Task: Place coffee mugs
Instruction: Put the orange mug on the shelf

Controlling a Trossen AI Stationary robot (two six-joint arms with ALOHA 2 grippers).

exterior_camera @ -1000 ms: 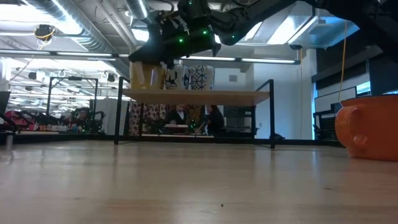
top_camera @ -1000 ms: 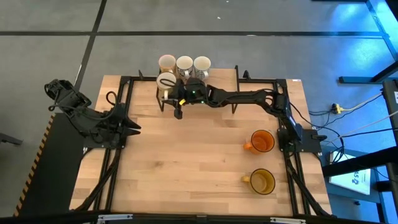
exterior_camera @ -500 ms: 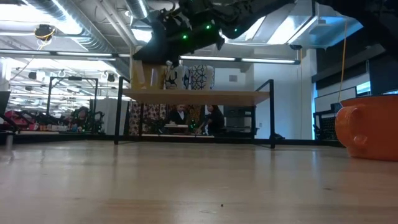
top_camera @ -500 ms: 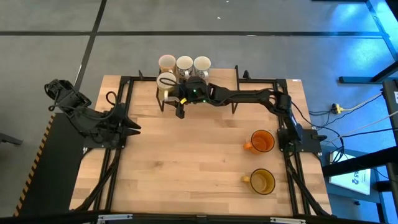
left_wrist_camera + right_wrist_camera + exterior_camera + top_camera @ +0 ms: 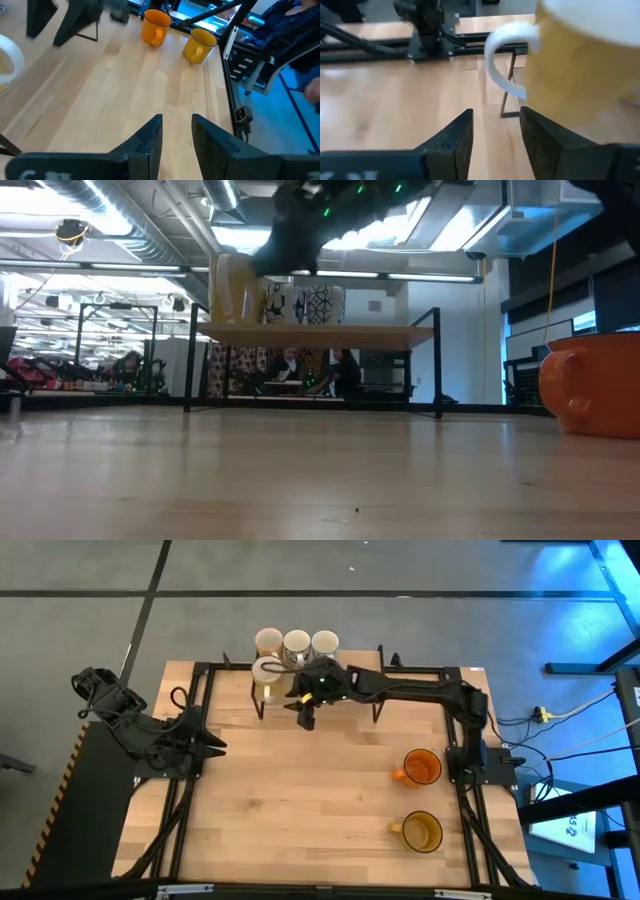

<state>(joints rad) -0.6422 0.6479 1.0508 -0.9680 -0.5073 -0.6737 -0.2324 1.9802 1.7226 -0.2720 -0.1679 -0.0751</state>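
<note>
Four pale mugs stand on a raised shelf [image 5: 320, 335] at the table's far edge: three in a back row [image 5: 296, 642] and a cream-yellow one with a white handle [image 5: 268, 670] in front of them on its base. My right gripper [image 5: 308, 718] hovers open and empty just to the right of that front mug [image 5: 580, 55]. The orange mug [image 5: 421, 768] and the amber mug [image 5: 422, 832] stand on the table near its right edge. My left gripper [image 5: 216, 748] waits, open, at the table's left side.
The shelf stands on thin black legs [image 5: 262, 705] above the table's far part. A black frame runs along the table's left, right and far sides. The bare wooden middle [image 5: 300, 800] holds nothing. People sit in the room beyond [image 5: 320, 370].
My right gripper has drawn away from the cream-yellow mug toward the table's right and risen a little. The mug has stayed on the shelf, standing on its own.
</note>
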